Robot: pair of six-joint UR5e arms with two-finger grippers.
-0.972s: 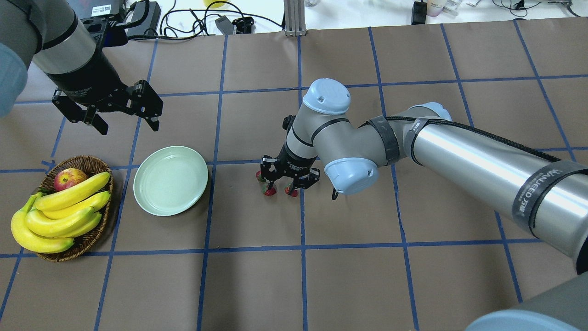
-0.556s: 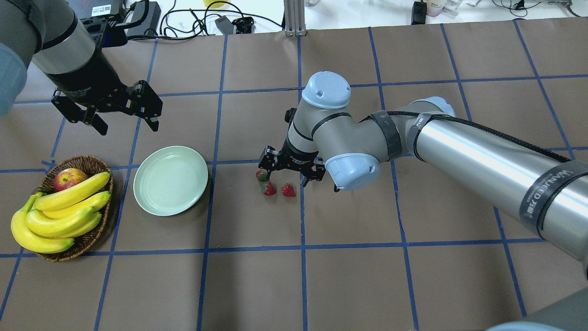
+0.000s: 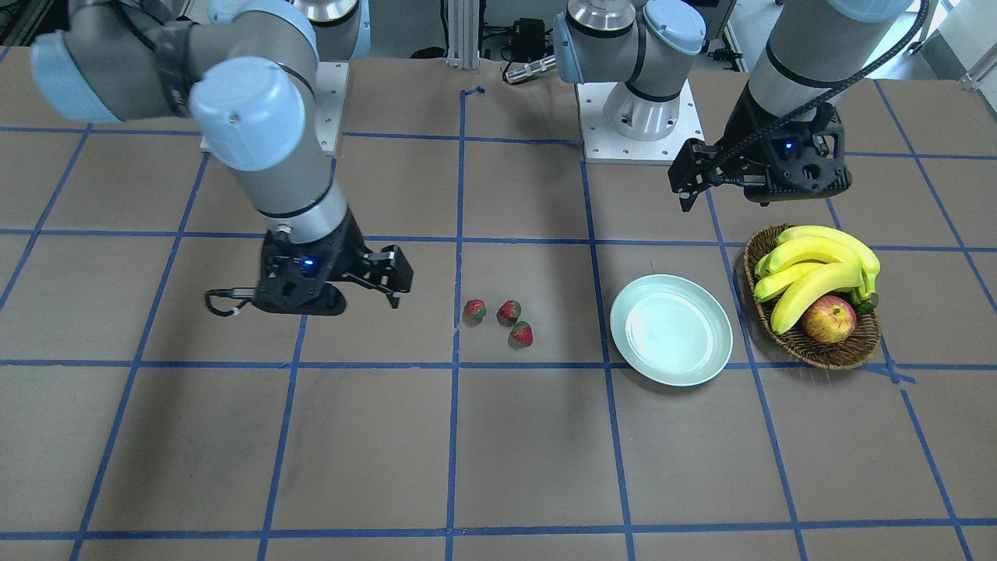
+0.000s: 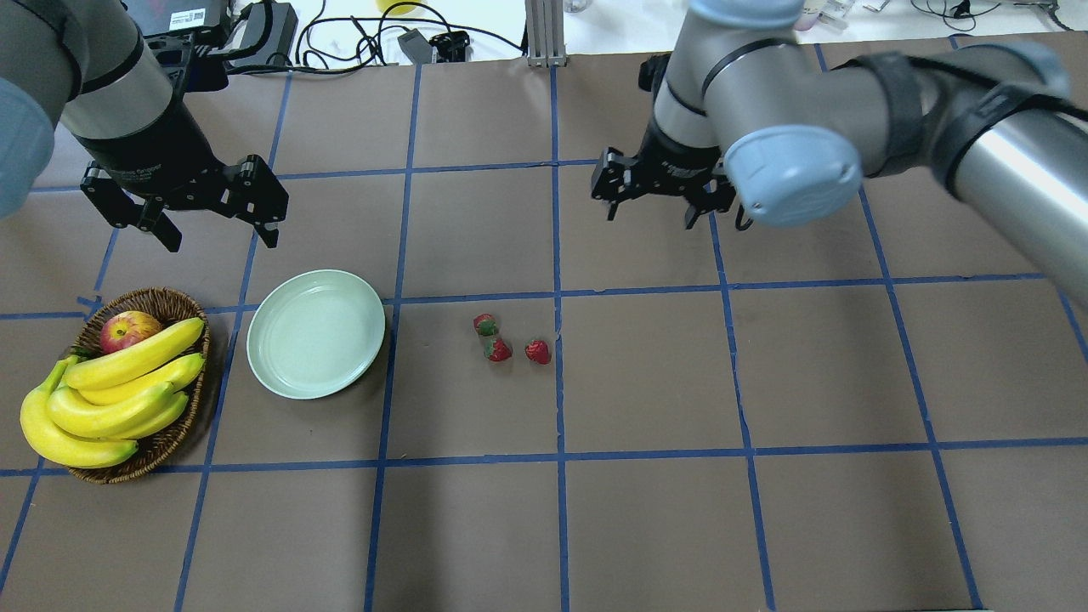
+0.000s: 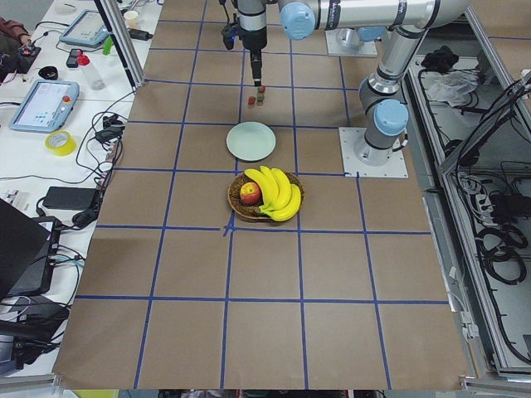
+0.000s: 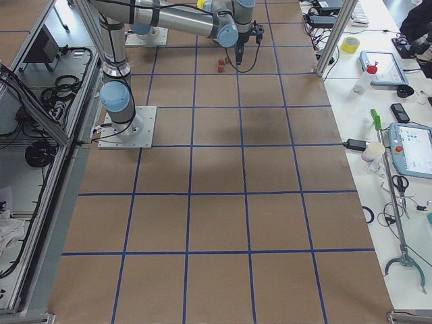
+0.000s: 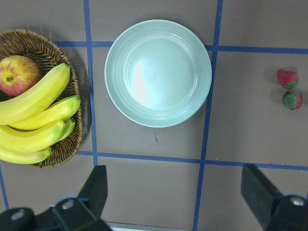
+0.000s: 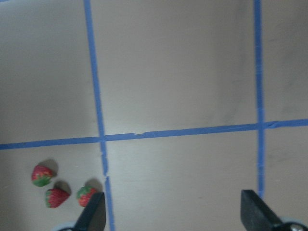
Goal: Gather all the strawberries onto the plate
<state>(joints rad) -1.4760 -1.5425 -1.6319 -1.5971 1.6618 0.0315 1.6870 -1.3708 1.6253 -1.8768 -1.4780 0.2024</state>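
Overhead view: all three strawberries (image 4: 497, 348) sit in a tight bunch on the brown table (image 4: 646, 510), near the plate (image 4: 316, 334) but not on it. The plate has nothing in it, so the first pick isn't done yet. The left gripper (image 4: 219, 229) hangs beyond the plate with its jaws wide and empty. The right gripper (image 4: 650, 208) is also spread wide, holding nothing, well apart from the berries.

Front-facing view: same story. The basket (image 3: 810, 354) of bananas (image 3: 818, 261) plus an apple (image 3: 829, 319) sits just beside the plate.

Side views: too far off to judge the jaws.

Left wrist view: the plate is dead centre, with two berries at the right edge and the fingers far apart.

Right wrist view: all three berries sit bottom left, with the fingers wide.

Next move, I reckon: one gripper drops over a single berry and pinches gently. Two of them nearly touch, so the lone one looks like the easier start.

Writing: there's some white print on the left gripper's black body, and a sticker on the dark box (image 4: 191, 15) at the far edge. Both are too small to read.
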